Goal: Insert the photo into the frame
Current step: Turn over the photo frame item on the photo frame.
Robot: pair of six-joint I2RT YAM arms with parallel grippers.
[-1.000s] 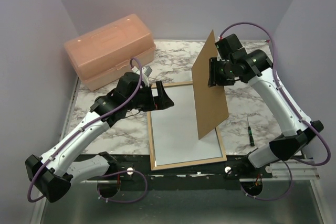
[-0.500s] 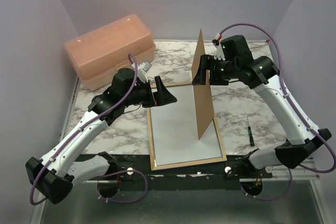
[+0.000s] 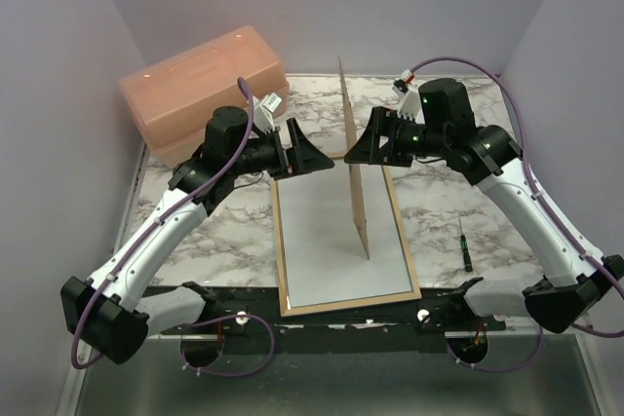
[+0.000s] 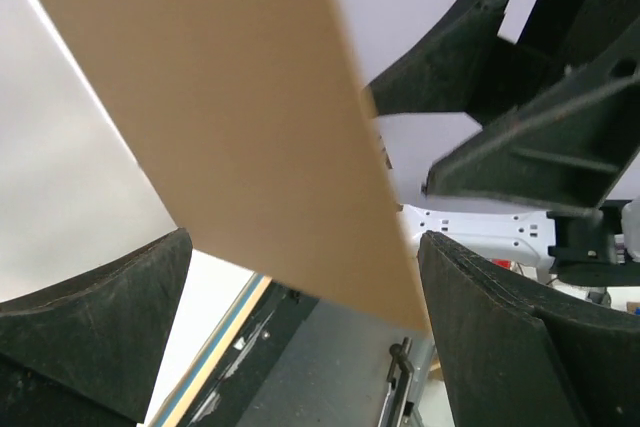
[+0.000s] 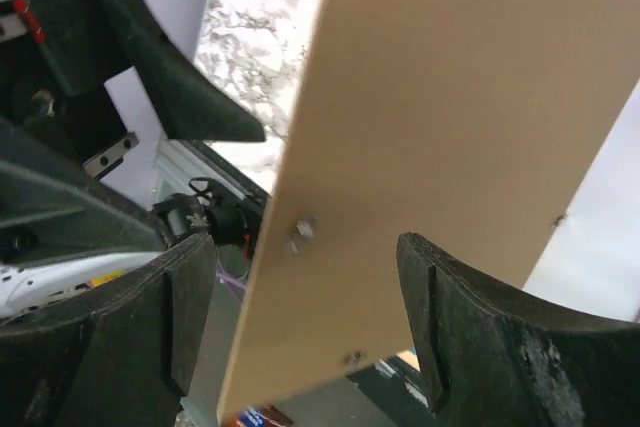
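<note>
Both the right gripper (image 3: 363, 148) and the left gripper (image 3: 310, 155) are spread, pinching nothing, facing across the brown backing board (image 3: 353, 172), which stands near upright between them; contact cannot be confirmed. The photo (image 3: 322, 241) lies white back up inside the frame (image 3: 282, 260), at 6 o'clock of both. Judged step: fitting the back. The next move requires laying the board flat within the rails. No writing legible on the orange toolbox (image 3: 200, 90) at 10 o'clock

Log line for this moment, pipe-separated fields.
photo white side up in frame | backing board on edge over it | left gripper open, right gripper open, flanking board | board not yet flat
</note>
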